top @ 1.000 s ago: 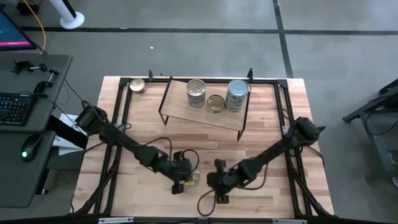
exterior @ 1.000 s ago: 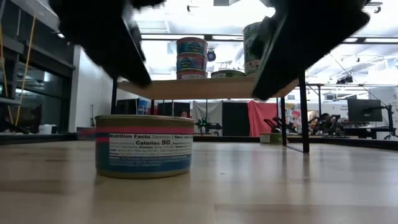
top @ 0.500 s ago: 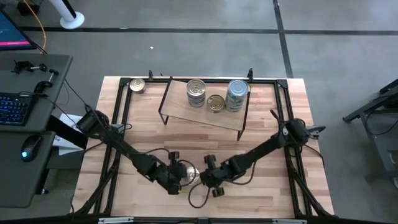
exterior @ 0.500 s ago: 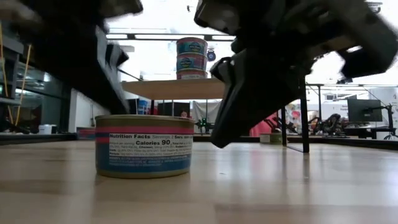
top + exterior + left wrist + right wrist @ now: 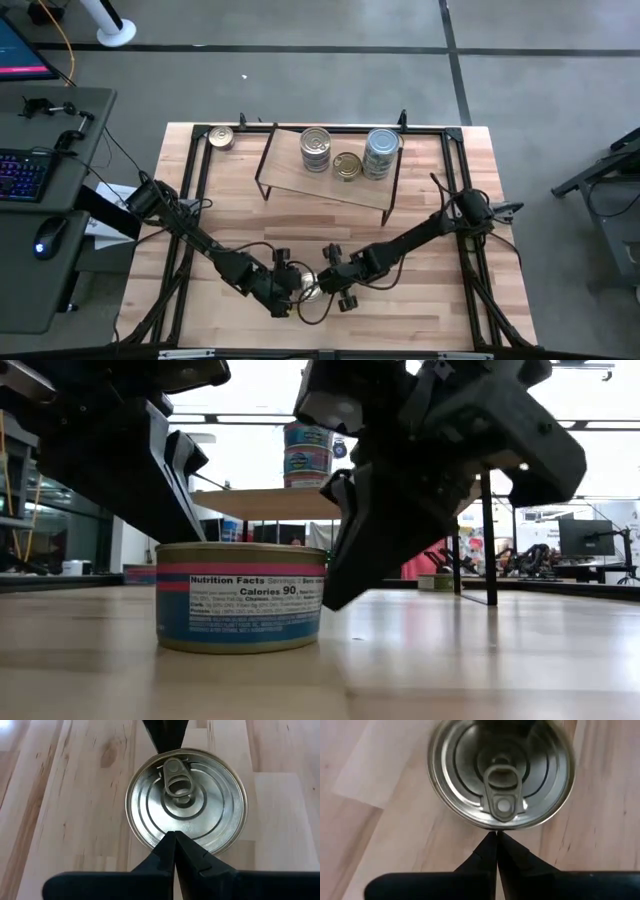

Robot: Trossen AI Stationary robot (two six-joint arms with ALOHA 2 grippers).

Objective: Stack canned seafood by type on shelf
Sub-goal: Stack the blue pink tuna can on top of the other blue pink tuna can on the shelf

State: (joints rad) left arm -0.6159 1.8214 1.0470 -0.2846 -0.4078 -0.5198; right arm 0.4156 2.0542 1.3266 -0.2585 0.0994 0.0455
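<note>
I'm seeing the right gripper (image 5: pixel 494 836) with its fingers pressed together into one point, sitting just beside the rim of the tin (image 5: pixel 501 772) and pinching nothing. The left gripper (image 5: pixel 172 836) is doing the same from the opposite side, its fingers closed to a point over the tin's edge, so both tips are flanking the tin from either side.

The tin (image 5: pixel 240 597) is sitting flat on the table (image 5: pixel 420 310) near the front edge, well apart from the shelf (image 5: pixel 325 182), pull tab up. I'm judging it as rigid and fairly heavy for its size if it's full, with smooth metal ends and a paper label around the wall. The lid is slick and ridged, and the tab is too flimsy to lift by. I'm reckoning the best hold is across the side wall, fingers spread wider than the tin and closing on opposite sides, low enough not to slide off the rim.

On the shelf I'm seeing a short stack (image 5: pixel 316 149), a single gold-topped tin (image 5: pixel 347 165) and a taller stack (image 5: pixel 382 152); one more tin (image 5: pixel 221 137) is lying at the table's far left corner.
</note>
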